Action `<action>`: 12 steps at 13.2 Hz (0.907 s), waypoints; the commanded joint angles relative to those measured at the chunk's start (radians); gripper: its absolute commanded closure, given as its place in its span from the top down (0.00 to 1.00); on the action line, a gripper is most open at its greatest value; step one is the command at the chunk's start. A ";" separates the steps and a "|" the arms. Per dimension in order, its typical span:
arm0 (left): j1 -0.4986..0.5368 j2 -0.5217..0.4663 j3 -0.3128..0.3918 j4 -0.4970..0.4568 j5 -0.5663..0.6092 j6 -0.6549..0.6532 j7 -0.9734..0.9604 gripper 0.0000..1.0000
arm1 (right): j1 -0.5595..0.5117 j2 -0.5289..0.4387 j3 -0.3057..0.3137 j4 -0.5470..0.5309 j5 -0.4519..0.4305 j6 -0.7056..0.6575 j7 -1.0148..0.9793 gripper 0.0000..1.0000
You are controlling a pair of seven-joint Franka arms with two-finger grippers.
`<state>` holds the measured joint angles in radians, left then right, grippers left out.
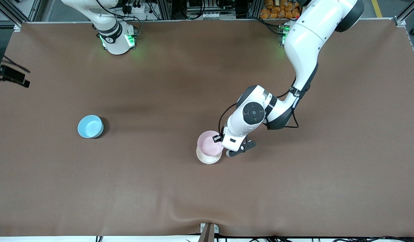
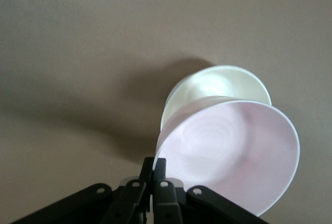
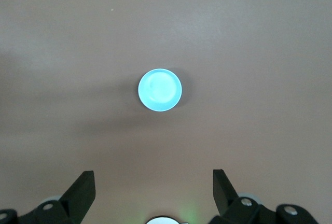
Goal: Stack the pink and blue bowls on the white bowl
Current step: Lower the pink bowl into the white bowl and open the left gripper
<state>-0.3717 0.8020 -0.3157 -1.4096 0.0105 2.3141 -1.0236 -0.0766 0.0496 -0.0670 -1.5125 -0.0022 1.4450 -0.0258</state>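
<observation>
Front view: the left gripper (image 1: 219,138) pinches the rim of the pale pink plastic bowl (image 1: 208,143), held tilted over the white round bowl (image 1: 207,157). Released off-centre, it may seat crooked. Left wrist view: the white bowl lies just below the fingers (image 2: 158,175). Right wrist view: the right gripper (image 3: 154,190) hangs wide open and empty, moving toward the sky-blue round bowl (image 3: 160,89).

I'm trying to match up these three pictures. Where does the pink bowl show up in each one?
Front view: the pink bowl is near the table's middle, gripped at its rim by the left hand, over the white bowl.
Left wrist view: the pink bowl fills the foreground, tilted, the white bowl under it.
Right wrist view: not in it; only the blue bowl shows.
Shared landmark: the white bowl, in the front and left wrist views.
</observation>
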 commanded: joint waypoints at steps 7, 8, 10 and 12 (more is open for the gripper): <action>-0.035 0.052 0.026 0.055 -0.006 0.044 -0.018 0.00 | -0.103 0.004 0.009 -0.380 0.014 0.392 -0.060 1.00; -0.036 0.057 0.026 0.060 -0.006 0.044 -0.018 0.00 | -0.110 0.006 0.009 -0.417 0.014 0.447 -0.072 1.00; -0.038 0.074 0.026 0.075 -0.004 0.044 -0.018 0.00 | -0.118 0.025 0.009 -0.471 0.014 0.524 -0.075 1.00; -0.038 0.066 0.029 0.071 0.003 0.044 -0.010 0.99 | -0.134 0.064 0.009 -0.480 0.014 0.551 -0.100 1.00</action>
<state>-0.3926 0.8499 -0.3015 -1.3773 0.0105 2.3535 -1.0239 -0.1815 0.0941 -0.0718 -1.9739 -0.0014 1.9671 -0.0898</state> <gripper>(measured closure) 0.921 0.000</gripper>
